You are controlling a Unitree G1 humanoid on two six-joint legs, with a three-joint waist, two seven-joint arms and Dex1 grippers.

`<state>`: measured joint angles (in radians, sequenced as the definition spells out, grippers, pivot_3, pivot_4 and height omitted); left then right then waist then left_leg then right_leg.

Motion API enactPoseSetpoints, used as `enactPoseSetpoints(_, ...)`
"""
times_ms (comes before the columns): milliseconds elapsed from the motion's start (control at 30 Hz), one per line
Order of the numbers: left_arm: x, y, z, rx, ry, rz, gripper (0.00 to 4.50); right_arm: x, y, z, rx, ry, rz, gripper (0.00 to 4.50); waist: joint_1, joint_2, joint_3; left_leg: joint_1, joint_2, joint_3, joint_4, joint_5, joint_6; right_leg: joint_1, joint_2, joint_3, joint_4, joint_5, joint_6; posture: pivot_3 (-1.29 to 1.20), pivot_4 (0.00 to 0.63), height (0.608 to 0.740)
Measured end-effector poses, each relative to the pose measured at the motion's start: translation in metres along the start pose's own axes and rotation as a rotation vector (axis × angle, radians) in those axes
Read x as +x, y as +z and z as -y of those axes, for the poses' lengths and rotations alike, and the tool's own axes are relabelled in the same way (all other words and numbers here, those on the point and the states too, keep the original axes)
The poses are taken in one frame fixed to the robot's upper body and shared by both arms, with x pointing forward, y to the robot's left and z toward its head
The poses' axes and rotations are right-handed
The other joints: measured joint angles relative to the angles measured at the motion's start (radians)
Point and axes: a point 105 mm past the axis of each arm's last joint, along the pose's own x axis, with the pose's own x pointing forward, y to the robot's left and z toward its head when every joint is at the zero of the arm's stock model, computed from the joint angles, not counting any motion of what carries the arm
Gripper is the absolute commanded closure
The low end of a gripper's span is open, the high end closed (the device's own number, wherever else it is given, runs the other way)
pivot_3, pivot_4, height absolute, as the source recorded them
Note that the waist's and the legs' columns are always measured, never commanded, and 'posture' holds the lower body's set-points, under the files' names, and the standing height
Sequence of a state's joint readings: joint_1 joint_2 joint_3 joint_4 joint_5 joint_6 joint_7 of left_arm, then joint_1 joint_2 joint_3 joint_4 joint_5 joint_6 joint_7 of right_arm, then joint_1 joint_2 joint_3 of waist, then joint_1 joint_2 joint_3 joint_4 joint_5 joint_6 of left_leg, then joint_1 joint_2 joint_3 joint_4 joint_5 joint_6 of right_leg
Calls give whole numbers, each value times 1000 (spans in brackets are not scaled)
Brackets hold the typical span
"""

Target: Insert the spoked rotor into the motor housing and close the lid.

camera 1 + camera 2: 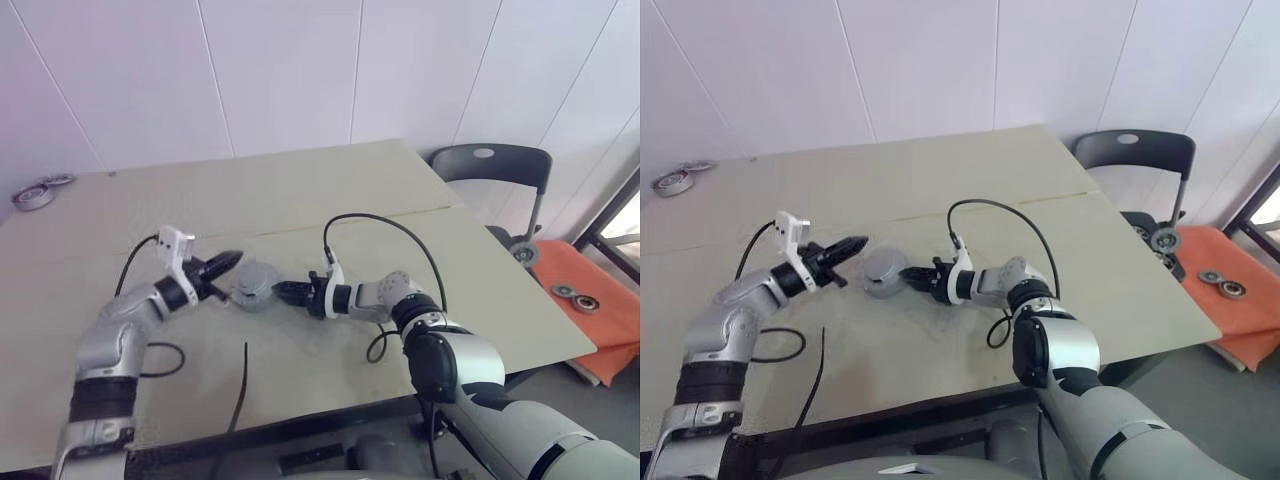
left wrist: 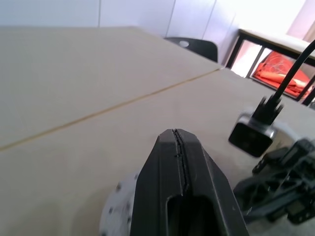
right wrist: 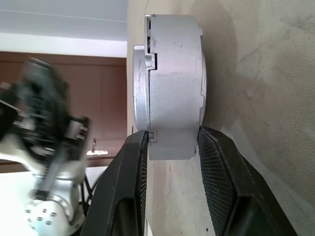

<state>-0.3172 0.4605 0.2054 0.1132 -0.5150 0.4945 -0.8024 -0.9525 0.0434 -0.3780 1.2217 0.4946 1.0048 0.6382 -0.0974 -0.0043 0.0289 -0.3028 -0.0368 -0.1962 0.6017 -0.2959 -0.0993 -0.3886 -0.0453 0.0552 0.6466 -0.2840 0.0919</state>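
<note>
The motor housing (image 1: 255,285) is a round silvery-grey puck lying near the middle of the beige table (image 1: 300,190). A grey lid (image 3: 139,83) sits on its top face. My right gripper (image 1: 282,291) reaches in from the right, level with the table, and is shut on the housing's rim; in the right wrist view its two fingers (image 3: 216,167) clamp the housing (image 3: 174,83) from both flat sides. My left gripper (image 1: 232,262) is shut with nothing in it and hovers just above the housing's left edge (image 2: 118,206). The spoked rotor is hidden.
Metal rings (image 1: 35,195) lie at the table's far left corner. A black cable (image 1: 243,385) trails over the near edge. A dark chair (image 1: 490,165) stands past the right edge, beside an orange mat (image 1: 590,300) with round metal parts.
</note>
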Motion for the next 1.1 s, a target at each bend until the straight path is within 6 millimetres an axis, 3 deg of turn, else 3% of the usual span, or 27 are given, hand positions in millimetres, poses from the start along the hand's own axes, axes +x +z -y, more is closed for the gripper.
enactPoseSetpoints(67, 5, -2, 4, 1, -25, -15, 4500, 0, 0, 0, 0, 0, 0, 3092, 0, -1, -1, 0, 0, 0, 0, 0, 0, 0, 0, 0, 0, 0, 0, 0, 0, 740)
enactPoseSetpoints(300, 9, -40, 19, -49, -121, -189, 4500, 0, 0, 0, -1, -1, 2, 3092, 0, -1, -1, 0, 0, 0, 0, 0, 0, 0, 0, 0, 0, 0, 0, 0, 0, 740)
enactPoseSetpoints(467, 4, -53, 11, -69, -98, -247, 4500, -1, 1, 1, 0, -3, 5, 3092, 1, 0, 0, 0, 0, 0, 1, 0, 0, 0, 0, 0, 0, 0, 0, 0, 0, 740)
enactPoseSetpoints(700, 12, -54, -1, -16, -49, -255, 4500, -2, 3, 3, -3, -14, 16, 3092, 3, 1, 0, 0, -1, 0, 5, 0, 0, 2, 0, 0, 0, 0, 0, 0, 0, 740)
enactPoseSetpoints(1100, 21, -60, 8, -13, -78, -251, 4500, -4, 5, 6, 5, -31, 33, 3092, 5, 5, -3, 0, -2, -1, 8, 0, 0, 5, -1, 0, 0, 1, 1, 0, 0, 740)
